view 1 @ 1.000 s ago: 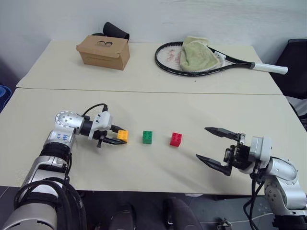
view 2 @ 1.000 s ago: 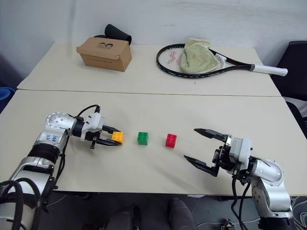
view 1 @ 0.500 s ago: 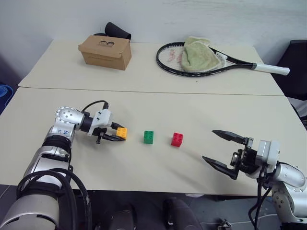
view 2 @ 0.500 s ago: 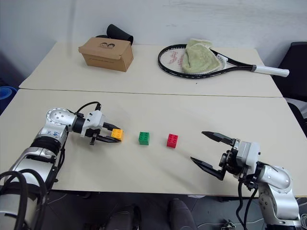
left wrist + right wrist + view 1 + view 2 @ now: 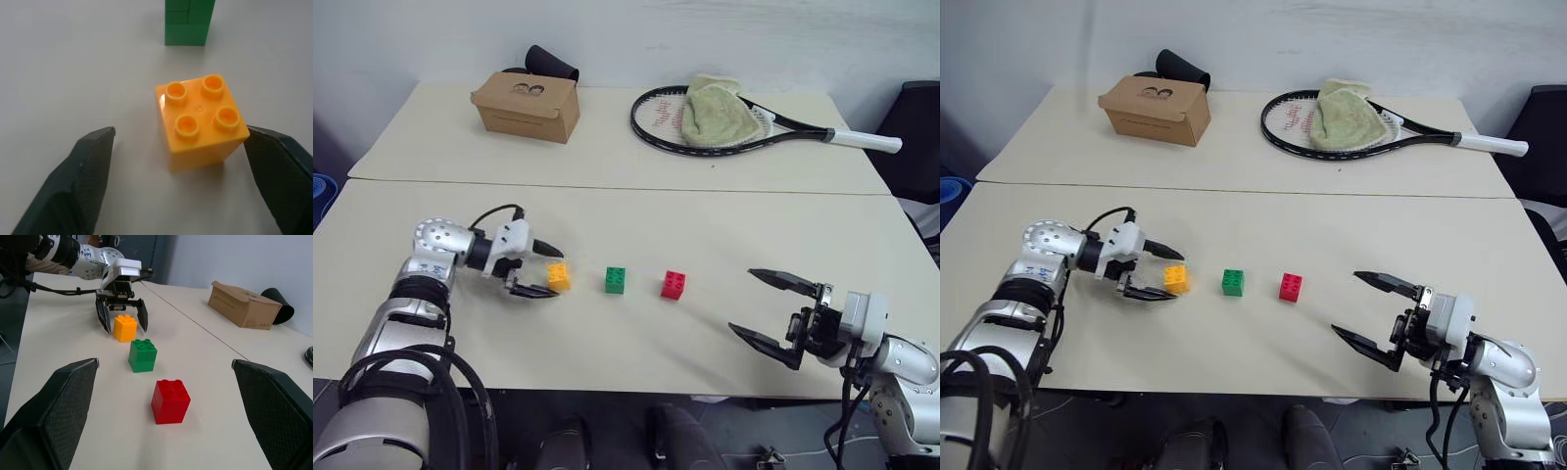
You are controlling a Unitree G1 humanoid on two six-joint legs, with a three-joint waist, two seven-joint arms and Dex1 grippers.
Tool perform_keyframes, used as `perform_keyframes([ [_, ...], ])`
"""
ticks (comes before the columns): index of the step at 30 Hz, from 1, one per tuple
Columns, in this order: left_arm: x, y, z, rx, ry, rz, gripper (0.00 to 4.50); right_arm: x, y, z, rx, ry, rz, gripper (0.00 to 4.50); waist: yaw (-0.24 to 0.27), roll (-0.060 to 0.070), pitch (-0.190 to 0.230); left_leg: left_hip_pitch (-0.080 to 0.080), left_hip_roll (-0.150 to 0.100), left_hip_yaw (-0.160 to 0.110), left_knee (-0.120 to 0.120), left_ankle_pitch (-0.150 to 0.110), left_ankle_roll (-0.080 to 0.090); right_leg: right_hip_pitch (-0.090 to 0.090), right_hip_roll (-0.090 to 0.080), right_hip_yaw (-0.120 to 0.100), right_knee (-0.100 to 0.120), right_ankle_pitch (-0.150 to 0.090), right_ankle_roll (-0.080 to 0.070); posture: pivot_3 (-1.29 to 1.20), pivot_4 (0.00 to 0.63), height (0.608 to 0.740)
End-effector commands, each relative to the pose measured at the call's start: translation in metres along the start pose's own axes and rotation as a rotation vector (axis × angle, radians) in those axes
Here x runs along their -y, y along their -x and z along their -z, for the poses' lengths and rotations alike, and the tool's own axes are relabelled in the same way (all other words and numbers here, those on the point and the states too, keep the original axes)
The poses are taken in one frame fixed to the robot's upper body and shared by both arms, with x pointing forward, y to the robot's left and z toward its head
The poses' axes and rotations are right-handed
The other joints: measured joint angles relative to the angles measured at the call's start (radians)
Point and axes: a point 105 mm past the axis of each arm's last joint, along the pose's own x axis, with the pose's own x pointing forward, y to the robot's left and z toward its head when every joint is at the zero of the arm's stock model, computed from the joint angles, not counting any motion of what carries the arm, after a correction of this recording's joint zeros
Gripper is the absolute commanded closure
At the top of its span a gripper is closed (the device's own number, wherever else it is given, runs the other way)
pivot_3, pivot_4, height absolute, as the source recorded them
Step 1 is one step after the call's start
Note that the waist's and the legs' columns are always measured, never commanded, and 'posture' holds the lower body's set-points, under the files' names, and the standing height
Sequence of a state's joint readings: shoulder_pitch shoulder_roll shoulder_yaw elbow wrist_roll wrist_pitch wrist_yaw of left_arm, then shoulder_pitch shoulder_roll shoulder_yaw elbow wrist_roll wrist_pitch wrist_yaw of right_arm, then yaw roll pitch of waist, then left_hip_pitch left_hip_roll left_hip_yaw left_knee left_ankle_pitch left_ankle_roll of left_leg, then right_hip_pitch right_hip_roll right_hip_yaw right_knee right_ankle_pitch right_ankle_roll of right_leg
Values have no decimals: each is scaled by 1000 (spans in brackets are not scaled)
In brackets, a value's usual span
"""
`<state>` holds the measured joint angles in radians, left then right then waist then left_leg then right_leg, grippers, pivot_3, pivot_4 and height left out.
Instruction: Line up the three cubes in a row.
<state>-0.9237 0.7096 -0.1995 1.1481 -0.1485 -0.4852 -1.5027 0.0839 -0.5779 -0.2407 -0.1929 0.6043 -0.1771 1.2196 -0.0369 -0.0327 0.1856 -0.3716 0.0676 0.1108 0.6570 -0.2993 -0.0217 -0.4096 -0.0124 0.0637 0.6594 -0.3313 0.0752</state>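
Note:
Three studded cubes stand in a row on the near table: yellow-orange (image 5: 559,276), green (image 5: 615,280) and red (image 5: 673,285), with similar gaps between them. My left gripper (image 5: 549,271) is open at the row's left end. Its fingers (image 5: 85,171) stand on either side of the yellow-orange cube (image 5: 200,120), and a gap shows on at least one side. The cube rests upright on the table. My right gripper (image 5: 744,301) is open and holds nothing. It hovers near the table's front edge, well to the right of the red cube (image 5: 170,400).
On the far table lie a brown cardboard box (image 5: 526,105), a black object (image 5: 551,63) behind it, and a tennis racket (image 5: 744,125) with a green towel (image 5: 710,108) on it. A seam (image 5: 626,190) divides the two tables. A dark chair (image 5: 920,137) stands at the right.
My left gripper has opened and let go of the yellow-orange cube, and has drawn back a little to the left. The yellow-orange cube has turned and shifted slightly, and the right gripper has moved a little to the right; the green and red cubes have kept their places.

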Motion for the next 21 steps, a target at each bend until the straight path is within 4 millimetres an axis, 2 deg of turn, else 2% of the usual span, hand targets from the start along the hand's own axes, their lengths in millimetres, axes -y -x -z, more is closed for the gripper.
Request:
perform_keyframes([
  [1,16,34,11,-31,11,23,172,1,4,-5,11,19,-29,0,-8,0,0,0,2,0,0,0,0,0,0,0,0,0,0,0,150,740],
  [6,21,74,12,-5,34,-142,172,16,11,-12,-44,52,-76,0,-10,0,0,0,5,0,1,-1,-1,0,-4,0,1,0,0,0,150,740],
  [10,40,107,9,-9,77,-262,172,29,20,-19,-212,65,-181,0,-18,1,1,0,4,1,2,-2,2,0,-7,-1,2,0,-1,0,150,740],
  [16,73,126,12,-61,165,-293,172,45,27,-23,-335,92,-220,0,-19,1,1,0,4,-2,1,-3,2,1,-10,-1,2,-2,-3,0,150,740],
  [21,88,125,11,-56,210,-302,172,54,26,-17,-328,101,-186,0,-16,1,1,0,1,-4,0,-3,2,1,-12,-1,1,-2,-4,0,150,740],
])
